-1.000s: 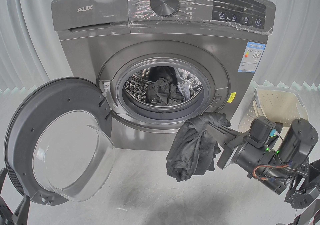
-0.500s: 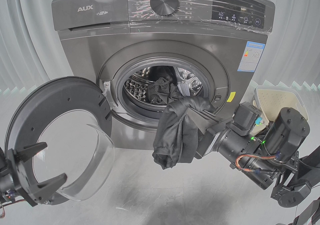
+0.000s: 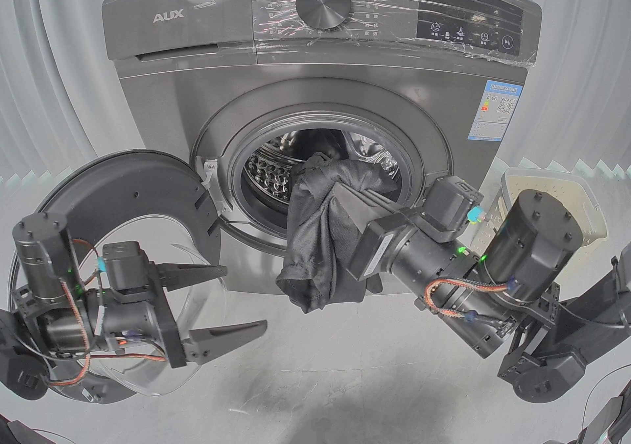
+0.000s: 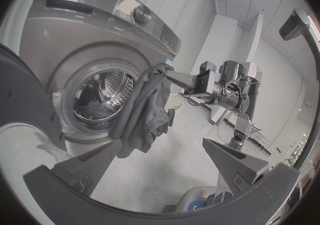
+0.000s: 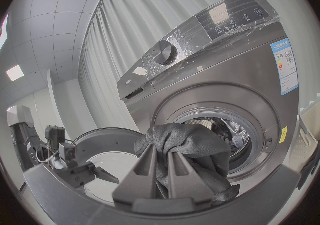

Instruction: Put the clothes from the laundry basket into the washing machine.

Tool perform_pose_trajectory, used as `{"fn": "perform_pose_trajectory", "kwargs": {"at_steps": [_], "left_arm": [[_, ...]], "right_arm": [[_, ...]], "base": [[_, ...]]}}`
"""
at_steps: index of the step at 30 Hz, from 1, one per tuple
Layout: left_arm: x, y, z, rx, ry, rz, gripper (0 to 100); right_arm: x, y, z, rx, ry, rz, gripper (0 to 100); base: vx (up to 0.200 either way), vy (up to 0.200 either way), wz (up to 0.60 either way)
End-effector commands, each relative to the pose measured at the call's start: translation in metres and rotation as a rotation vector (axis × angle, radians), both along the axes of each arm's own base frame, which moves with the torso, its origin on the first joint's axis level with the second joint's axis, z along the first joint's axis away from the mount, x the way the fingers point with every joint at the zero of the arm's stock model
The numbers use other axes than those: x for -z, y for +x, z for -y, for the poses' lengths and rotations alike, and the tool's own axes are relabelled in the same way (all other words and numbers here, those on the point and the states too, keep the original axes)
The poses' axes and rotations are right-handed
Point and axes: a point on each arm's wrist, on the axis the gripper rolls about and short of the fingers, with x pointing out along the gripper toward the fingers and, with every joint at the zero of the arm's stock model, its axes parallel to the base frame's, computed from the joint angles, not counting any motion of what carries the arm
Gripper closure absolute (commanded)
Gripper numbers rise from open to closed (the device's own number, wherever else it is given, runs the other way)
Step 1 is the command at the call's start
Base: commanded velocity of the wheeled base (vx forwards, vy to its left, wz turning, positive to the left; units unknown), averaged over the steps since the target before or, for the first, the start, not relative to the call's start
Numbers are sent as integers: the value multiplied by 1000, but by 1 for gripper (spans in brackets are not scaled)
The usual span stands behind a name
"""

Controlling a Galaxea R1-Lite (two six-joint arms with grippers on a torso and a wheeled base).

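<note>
My right gripper (image 3: 340,193) is shut on a dark grey garment (image 3: 314,236), which hangs in front of the lower right part of the washing machine's (image 3: 177,90) round opening. The cloth drapes over the gripper's closed fingertips (image 5: 151,155) and covers part of the drum (image 3: 269,172). A dark piece of clothing (image 4: 95,110) lies inside the drum. My left gripper (image 3: 244,299) is open and holds nothing, low in front of the open door (image 3: 125,192). The cream laundry basket (image 3: 582,198) stands on the floor right of the machine, partly behind my right arm.
The round door with its clear bowl window (image 3: 197,294) swings out to the left, close behind my left gripper. Pale curtains (image 3: 39,70) hang behind the machine. Grey floor (image 3: 315,373) lies open in front of it.
My right gripper has carried the garment up and to the left, from near the basket to the drum opening. My left arm has moved into view at the lower left, gripper open.
</note>
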Motion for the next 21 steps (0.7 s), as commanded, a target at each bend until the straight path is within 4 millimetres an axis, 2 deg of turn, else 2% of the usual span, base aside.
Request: {"fn": "perform_pose_trajectory", "kwargs": {"at_steps": [1, 10, 21], "left_arm": [[32, 25, 26, 74, 47, -107, 0], [48, 50, 37, 60, 31, -76, 0], [68, 62, 46, 67, 35, -91, 0]], "right_arm": [[8, 8, -10, -1, -5, 7, 100], [8, 6, -11, -3, -1, 9, 100], [7, 6, -11, 3, 2, 10, 100]], "base": [[0, 0, 0], [0, 0, 0], [0, 0, 0]]}}
